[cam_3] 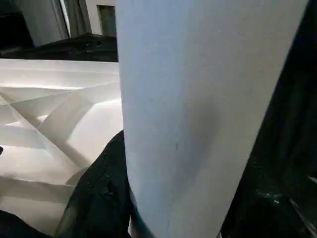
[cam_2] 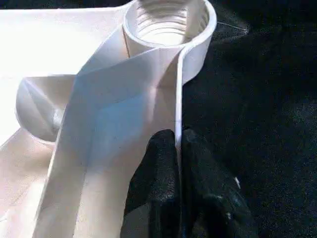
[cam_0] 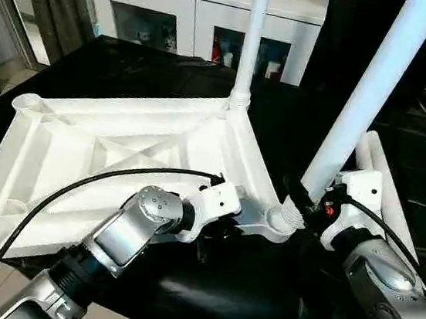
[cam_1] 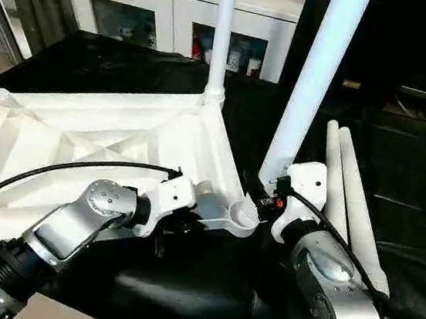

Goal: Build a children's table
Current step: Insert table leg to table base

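Gripping a long white tubular leg (cam_0: 369,93) tilted over the near corner socket (cam_0: 279,218), the right hand (cam_0: 310,203) aligns it while the left hand (cam_2: 179,163) pinches the ribbed white tabletop's rim (cam_2: 179,99).

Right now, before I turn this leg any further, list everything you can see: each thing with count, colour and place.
table top: 1, white, ribbed underside up on the black surface.
screwed-in leg: 1, white, upright in the far corner socket.
held leg: 1, white, tilted, lower end at the near right corner socket.
spare legs: 2, white, lying side by side to the right of the top.
black surface: 1, black, under everything.
cabinet: 1, white, glass-fronted, behind the work.
left gripper: black fingers pinching the top's near rim.
right gripper: black fingers around the held leg's lower end.
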You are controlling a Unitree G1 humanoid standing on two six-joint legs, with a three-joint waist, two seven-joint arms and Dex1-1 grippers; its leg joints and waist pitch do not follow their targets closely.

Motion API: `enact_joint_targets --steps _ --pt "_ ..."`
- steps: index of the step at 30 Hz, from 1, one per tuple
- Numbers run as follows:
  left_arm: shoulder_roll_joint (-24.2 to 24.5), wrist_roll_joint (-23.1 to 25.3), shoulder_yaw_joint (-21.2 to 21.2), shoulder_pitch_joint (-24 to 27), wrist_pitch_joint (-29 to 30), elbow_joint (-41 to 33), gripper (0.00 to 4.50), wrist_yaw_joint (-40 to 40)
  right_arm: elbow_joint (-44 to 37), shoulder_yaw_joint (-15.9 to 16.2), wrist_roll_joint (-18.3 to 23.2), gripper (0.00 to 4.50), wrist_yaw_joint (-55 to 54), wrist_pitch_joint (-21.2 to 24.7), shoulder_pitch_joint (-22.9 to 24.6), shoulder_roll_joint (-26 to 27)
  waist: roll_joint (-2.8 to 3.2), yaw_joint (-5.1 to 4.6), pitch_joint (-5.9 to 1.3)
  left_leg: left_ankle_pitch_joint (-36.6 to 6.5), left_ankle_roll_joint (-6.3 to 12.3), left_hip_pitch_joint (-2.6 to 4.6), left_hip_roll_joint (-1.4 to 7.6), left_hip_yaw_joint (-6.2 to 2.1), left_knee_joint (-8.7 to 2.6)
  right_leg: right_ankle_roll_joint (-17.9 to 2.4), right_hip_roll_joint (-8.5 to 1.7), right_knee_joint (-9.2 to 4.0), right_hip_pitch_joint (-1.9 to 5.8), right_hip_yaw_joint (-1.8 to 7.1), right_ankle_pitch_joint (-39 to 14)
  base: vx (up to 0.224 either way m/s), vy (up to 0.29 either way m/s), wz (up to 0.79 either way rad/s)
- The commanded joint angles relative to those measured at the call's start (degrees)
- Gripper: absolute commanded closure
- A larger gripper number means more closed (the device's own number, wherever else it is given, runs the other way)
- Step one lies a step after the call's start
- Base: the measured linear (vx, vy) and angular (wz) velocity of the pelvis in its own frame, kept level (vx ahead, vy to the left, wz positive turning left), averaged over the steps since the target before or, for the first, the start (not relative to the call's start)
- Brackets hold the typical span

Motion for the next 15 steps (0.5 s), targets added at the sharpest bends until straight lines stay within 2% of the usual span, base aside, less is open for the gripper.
enact_joint_targets --steps 1,4,7,8,9,12,14,15 --pt "1.2 0.3 1.0 -0.1 -0.1 1.2 4.44 -0.1 -2.2 0.2 0.7 2.61 0.0 0.4 0.1 0.0 -0.15 0.16 -3.44 -12.8 -0.84 0.21 3.28 -1.1 -5.22 -10.7 -4.1 -4.46 2.65 2.19 -13.9 0.0 0.0 0.0" --pt "1.4 0.2 1.1 0.0 -0.1 1.2 4.44 -0.4 -2.1 0.1 0.8 2.61 0.1 0.5 -0.1 0.0 -0.25 -0.08 -3.39 -12.8 -0.72 0.23 3.25 -1.06 -5.21 -10.7 -4.1 -4.5 2.63 2.19 -14.4 0.0 0.0 0.0" --pt "2.4 -0.8 3.4 0.2 -0.2 1.3 4.44 -0.5 -1.6 -0.3 1.9 2.61 0.8 1.0 -0.8 0.2 -0.25 -0.24 -3.33 -12.9 -0.61 0.16 3.2 -1.09 -5.23 -10.7 -4.11 -4.51 2.65 2.16 -15.2 0.0 0.0 0.0" --pt "3.1 -1.1 4.3 0.2 -0.5 1.5 4.44 -0.5 -1.3 -0.4 2.6 2.61 1.4 1.2 -1.1 0.2 -0.5 -0.34 -3.26 -13.0 -0.52 0.04 3.19 -1.07 -5.26 -10.6 -4.1 -4.58 2.65 2.17 -15.4 0.0 0.0 0.0" --pt "4.8 -1.5 6.1 0.3 -1.5 1.7 4.5 -0.8 -0.6 -0.3 3.5 2.61 2.8 1.3 -1.9 -0.3 -0.73 -0.57 -3.25 -13.2 -0.35 -0.06 3.12 -1.11 -5.26 -10.3 -4.14 -4.63 2.72 2.11 -16.6 0.0 0.0 0.0" --pt "7.0 -1.9 7.8 0.6 -2.7 1.5 4.5 -1.5 0.7 -0.3 4.7 2.61 4.7 1.6 -3.2 -0.9 -0.67 -0.76 -3.18 -13.3 -0.32 -0.27 3.09 -1.24 -5.44 -9.3 -4.15 -4.74 2.75 1.93 -19.1 0.0 0.0 0.0" --pt "9.0 -2.5 9.2 1.0 -3.3 0.8 4.5 -2.2 2.3 -0.7 5.8 2.61 6.2 2.0 -4.8 -1.3 -0.76 -0.87 -3.32 -12.5 -0.21 -0.19 3.09 -1.25 -5.36 -9.5 -4.2 -4.58 2.74 1.95 -18.6 0.0 0.0 0.0" --pt "11.2 -2.8 10.4 1.6 -3.8 -0.1 4.5 -3.0 4.4 -0.8 6.4 2.61 7.6 2.2 -6.9 -1.8 -0.61 -0.94 -3.45 -12.0 -0.15 -0.1 3.06 -1.23 -5.24 -10.3 -4.19 -4.35 2.63 1.93 -17.2 0.0 0.0 0.0"
